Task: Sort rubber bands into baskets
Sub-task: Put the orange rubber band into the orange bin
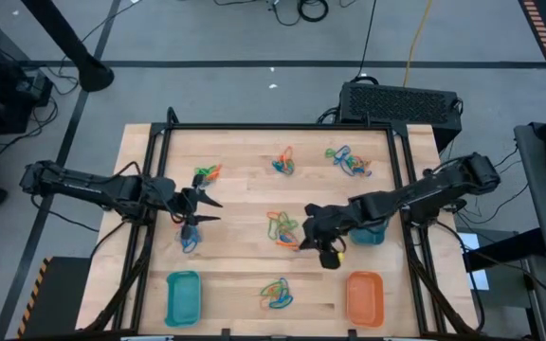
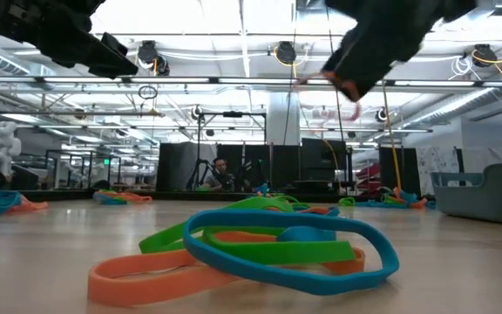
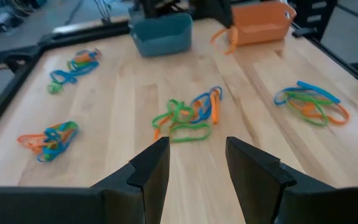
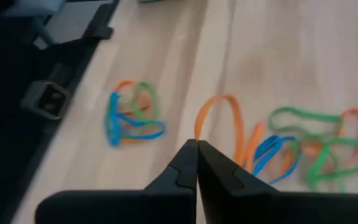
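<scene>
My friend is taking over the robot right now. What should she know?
Right gripper: shut on an orange rubber band, lifted over the middle pile.
Left gripper: open, empty, at the table's left.
Baskets: teal basket and orange basket on the near edge, another teal basket under the right arm.
Done: the near baskets look empty.
Left: several mixed piles to sort.

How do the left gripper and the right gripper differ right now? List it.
1. The left gripper stands open and empty; the right gripper is shut on an orange rubber band.
2. The left gripper hovers near the table's left side; the right gripper is right of centre, beside a teal basket.
Both have dark fingers.
</scene>
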### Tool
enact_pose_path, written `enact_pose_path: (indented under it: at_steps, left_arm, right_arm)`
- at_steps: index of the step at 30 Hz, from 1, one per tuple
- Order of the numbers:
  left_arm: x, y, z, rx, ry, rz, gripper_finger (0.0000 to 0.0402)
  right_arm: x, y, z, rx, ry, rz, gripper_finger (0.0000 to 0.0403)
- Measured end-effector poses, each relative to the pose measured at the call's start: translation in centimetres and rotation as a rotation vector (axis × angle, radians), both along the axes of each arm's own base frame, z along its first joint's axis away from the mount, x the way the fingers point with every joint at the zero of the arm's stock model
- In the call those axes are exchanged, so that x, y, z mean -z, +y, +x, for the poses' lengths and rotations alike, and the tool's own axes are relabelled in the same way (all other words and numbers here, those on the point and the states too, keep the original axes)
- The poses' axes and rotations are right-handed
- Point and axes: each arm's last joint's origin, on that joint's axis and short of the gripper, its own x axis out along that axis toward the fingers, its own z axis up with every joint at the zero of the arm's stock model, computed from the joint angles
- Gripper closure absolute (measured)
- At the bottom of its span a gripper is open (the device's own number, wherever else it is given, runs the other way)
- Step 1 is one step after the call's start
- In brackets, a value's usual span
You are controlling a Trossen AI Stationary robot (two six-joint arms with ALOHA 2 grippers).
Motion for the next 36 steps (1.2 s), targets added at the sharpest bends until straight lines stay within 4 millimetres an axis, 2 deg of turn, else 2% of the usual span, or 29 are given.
enact_pose_path:
  at_steps: [12,16,21,26,31,36]
  left_arm:
    - [-0.5,1.1,-0.4,-0.044,-0.065,0.066,0.0238]
    - [-0.4,1.6,-0.4,-0.066,-0.06,0.098,0.0238]
    - [-0.9,2.3,-0.3,-0.105,-0.11,0.078,0.0238]
    - [-1.4,2.1,0.6,-0.007,-0.213,-0.038,0.0238]
    - [-0.4,2.0,1.7,0.015,-0.151,-0.071,0.0238]
    - [0.5,2.0,2.5,0.004,-0.092,-0.097,0.0238]
  right_arm:
    - [-2.3,4.8,-4.6,0.12,0.243,0.366,0.0402]
    - [-1.8,6.4,-6.2,0.201,0.424,0.45,0.0402]
    - [-0.8,8.0,-8.7,0.322,0.642,0.447,0.0402]
    - [-0.6,9.4,-10.2,0.379,0.682,0.437,0.0402]
    - [-0.1,10.5,-11.2,0.397,0.727,0.425,0.0402]
    - [1.5,11.7,-11.3,0.394,0.769,0.362,0.0402]
